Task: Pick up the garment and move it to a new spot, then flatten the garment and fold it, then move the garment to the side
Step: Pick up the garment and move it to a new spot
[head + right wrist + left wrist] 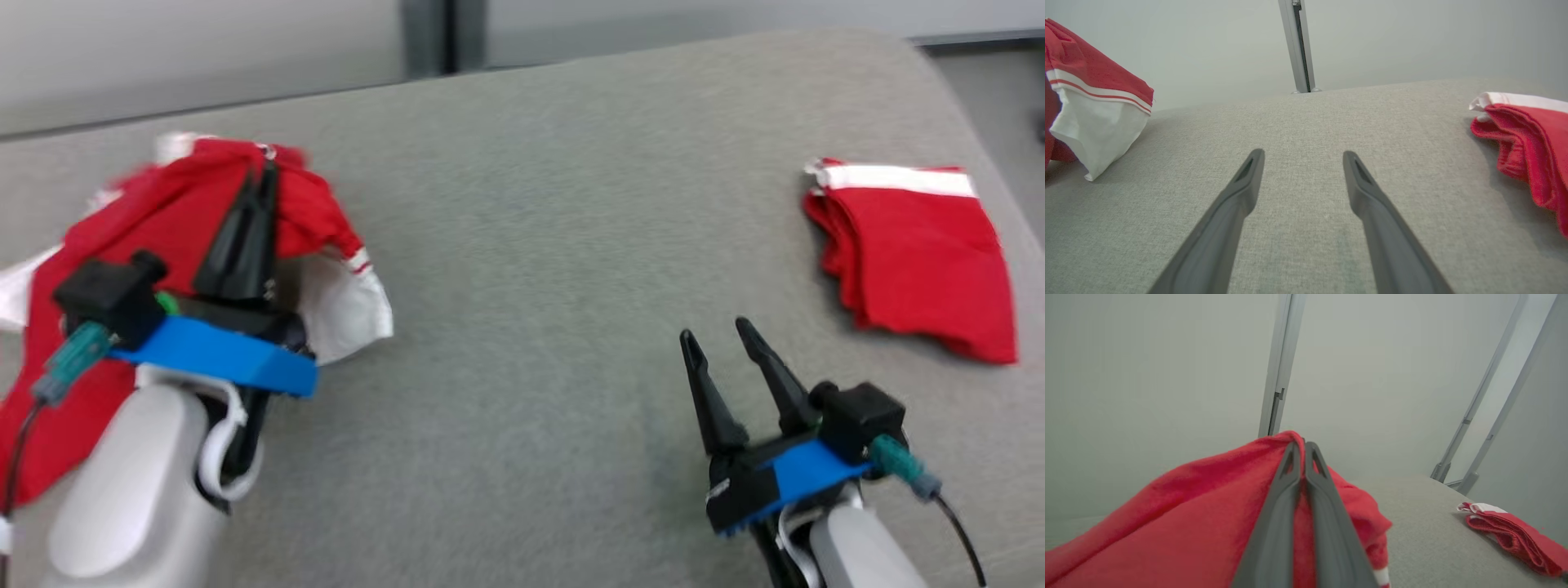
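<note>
Garment [155, 212] bunched, top fold clamped between the closed fingers of left gripper [265, 171], rest drooping below them; right gripper [722, 335] spread apart, empty; best carried to bare table [531, 245] between grippers, pinch firm, clear of folded cloth [914, 261] beyond right gripper.

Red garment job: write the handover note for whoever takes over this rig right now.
The left pincer is shut on the red garment, pinching a raised fold near its top.
The right pincer is open, holding nothing, above the grey surface.
The red garment hangs bunched at the surface's left; a folded garment lies at the far right.
Done: garment grasped.
Left: carry it to a new spot, flatten, fold, move aside.
</note>
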Tool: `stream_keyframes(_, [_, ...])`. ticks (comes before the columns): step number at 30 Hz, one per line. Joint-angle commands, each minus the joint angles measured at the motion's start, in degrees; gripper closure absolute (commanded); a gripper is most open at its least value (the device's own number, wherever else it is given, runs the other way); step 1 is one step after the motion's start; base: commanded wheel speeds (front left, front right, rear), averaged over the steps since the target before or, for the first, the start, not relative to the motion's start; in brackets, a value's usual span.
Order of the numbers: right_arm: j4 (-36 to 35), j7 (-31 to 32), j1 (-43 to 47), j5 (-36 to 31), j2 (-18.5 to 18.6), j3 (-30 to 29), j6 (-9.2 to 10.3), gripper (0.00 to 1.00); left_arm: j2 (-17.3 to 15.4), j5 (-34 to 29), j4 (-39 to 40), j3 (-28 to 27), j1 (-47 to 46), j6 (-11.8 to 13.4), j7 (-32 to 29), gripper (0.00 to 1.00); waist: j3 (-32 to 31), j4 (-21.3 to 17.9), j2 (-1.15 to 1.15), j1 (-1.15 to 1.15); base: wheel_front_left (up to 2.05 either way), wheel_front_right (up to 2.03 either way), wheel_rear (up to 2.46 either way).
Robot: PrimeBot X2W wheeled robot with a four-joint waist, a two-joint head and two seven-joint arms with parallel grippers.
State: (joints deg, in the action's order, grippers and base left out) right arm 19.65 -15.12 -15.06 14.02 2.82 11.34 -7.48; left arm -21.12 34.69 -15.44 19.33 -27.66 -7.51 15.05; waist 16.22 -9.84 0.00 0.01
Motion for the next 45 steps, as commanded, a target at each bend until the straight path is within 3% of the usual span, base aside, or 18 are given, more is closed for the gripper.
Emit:
stream_keyframes(1, [-0.6, 0.0, 1.4, 0.6, 0.2, 0.4, -0.03, 0.0, 0.7, -0.1, 0.6, 1.8, 0.3, 0.0, 0.2, 1.0, -3.0, -5.1, 0.0, -0.01, 0.0, 0.0, 0.0])
stream_keyframes(10, [-2.8, 0.0, 4.0, 1.9, 0.2, 1.8, -0.03, 0.0, 4.8, -0.6, 0.7, 10.1, 1.9, 0.0, 0.2, 1.0, -2.8, -12.1, 0.0, -0.01, 0.0, 0.0, 0.0])
stream_keyframes(11, [-2.9, 0.0, 4.2, 2.0, 0.2, 1.7, -0.03, 0.0, 5.1, -0.9, 0.3, 10.1, 2.3, 0.0, 0.2, 0.54, -2.8, -12.2, 0.0, -0.01, 0.0, 0.0, 0.0])
stream_keyframes(12, [-3.0, 0.0, 4.4, 2.0, 0.2, 1.6, -0.03, 0.0, 5.3, -1.1, -0.2, 10.0, 2.7, 0.0, 0.2, 0.0, -2.8, -12.1, 0.0, -0.01, 0.0, 0.0, 0.0])
stream_keyframes(22, [-1.6, 0.0, 4.1, 1.3, 0.2, -0.1, -0.03, 0.0, 6.6, -5.1, -4.9, -1.6, 9.0, 0.0, 0.2, 0.0, -4.9, -5.5, 0.0, -0.01, 0.0, 0.0, 0.0])
stream_keyframes(32, [2.5, 0.0, 4.8, 0.0, 0.2, -3.4, -0.03, 0.0, 10.9, -9.7, -7.4, -14.5, 19.0, 0.0, 0.2, 0.0, -10.3, 3.5, 0.0, -0.01, 0.0, 0.0, 0.0])
stream_keyframes(40, [6.0, 0.0, 7.3, -0.5, 0.2, -5.6, -0.03, 0.0, 14.7, -12.5, -9.0, -19.0, 26.6, 0.0, 0.2, 0.0, -14.2, 7.8, 0.0, -0.01, 0.0, 0.0, 0.0])
stream_keyframes(45, [7.4, 0.0, 8.3, 0.1, 0.2, -7.1, -0.03, 0.0, 15.8, -13.6, -8.7, -19.0, 28.6, 0.0, 0.2, 0.0, -14.7, 9.5, 0.0, -0.01, 0.0, 0.0, 0.0])
